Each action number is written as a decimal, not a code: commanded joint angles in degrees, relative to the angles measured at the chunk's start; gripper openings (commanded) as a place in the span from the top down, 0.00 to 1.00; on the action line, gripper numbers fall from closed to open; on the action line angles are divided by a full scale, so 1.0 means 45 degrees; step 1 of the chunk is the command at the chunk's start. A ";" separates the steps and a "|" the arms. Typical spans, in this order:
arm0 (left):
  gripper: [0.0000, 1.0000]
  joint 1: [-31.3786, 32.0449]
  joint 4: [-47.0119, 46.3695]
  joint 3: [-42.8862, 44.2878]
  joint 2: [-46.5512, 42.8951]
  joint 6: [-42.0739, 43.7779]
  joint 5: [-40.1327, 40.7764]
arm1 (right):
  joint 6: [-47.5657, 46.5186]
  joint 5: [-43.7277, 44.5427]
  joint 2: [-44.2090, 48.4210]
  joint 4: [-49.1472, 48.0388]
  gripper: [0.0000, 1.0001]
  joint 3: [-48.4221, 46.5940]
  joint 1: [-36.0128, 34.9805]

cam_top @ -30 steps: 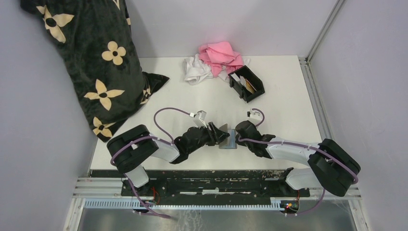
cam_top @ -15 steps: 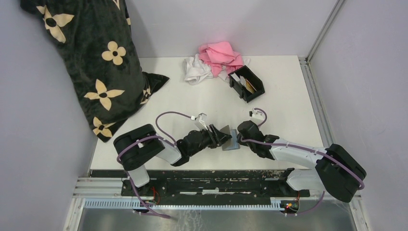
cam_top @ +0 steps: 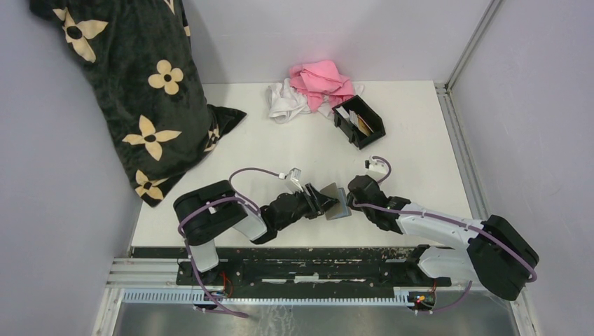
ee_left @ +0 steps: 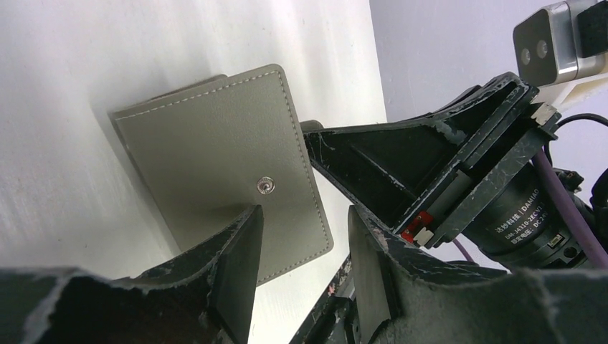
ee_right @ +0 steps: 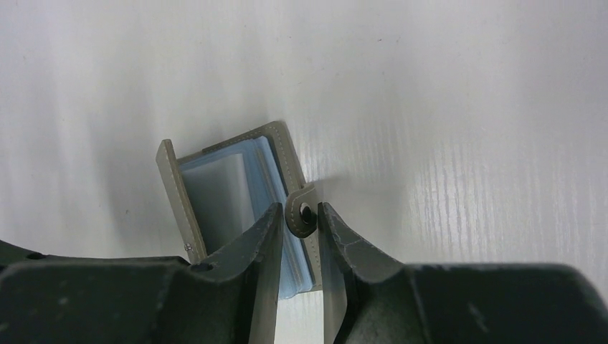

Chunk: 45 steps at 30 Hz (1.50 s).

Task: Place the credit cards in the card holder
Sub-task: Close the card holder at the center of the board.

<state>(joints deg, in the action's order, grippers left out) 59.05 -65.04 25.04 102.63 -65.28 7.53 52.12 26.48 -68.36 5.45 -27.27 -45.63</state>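
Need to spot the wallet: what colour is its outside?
Grey-green wallet, clearest in the left wrist view.

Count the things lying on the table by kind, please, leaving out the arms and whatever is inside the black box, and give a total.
Cloths: 2, a pink cloth and a white cloth
Flowered cushion: 1
Black box: 1
Grey wallet: 1
Total: 5

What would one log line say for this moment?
left tool open astride grey wallet | right tool pinching its snap tab | black box holds cards
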 commanded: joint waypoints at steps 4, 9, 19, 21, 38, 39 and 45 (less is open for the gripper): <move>0.46 0.0308 -0.0779 -0.0378 0.0397 -0.1613 0.0871 | -0.0466 0.0510 0.0246 -0.0040 0.69 -0.0164 0.0002; 0.46 0.0323 -0.1154 -0.0701 0.0528 -0.2277 0.1345 | -0.0708 0.0532 0.0301 0.0016 0.69 -0.0255 0.0001; 0.48 0.0367 0.0486 -0.0388 0.0290 -0.2264 0.1358 | -0.1019 0.0571 0.0277 0.0041 0.69 -0.0464 0.0002; 0.48 0.0429 0.1433 -0.0186 -0.0017 -0.2056 0.1544 | -0.1073 0.0604 0.0298 0.0019 0.69 -0.0497 -0.0007; 0.47 0.0881 0.8780 0.3283 -0.0565 0.0216 0.2262 | -0.1703 0.0817 0.0380 0.0139 0.72 -0.0802 0.0001; 0.46 0.0899 0.9410 0.3657 -0.0546 0.0383 0.2354 | -0.1758 0.0891 0.0410 0.0185 0.71 -0.0826 0.0002; 0.42 0.0970 1.1567 0.4568 -0.0449 0.0686 0.2964 | -0.2367 0.1350 0.0658 0.0624 0.69 -0.1105 0.0019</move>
<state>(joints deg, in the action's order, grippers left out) 63.00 -23.09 42.44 101.34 -66.57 17.34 44.16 29.74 -67.24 7.60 -29.02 -45.63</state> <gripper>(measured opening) 0.570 0.297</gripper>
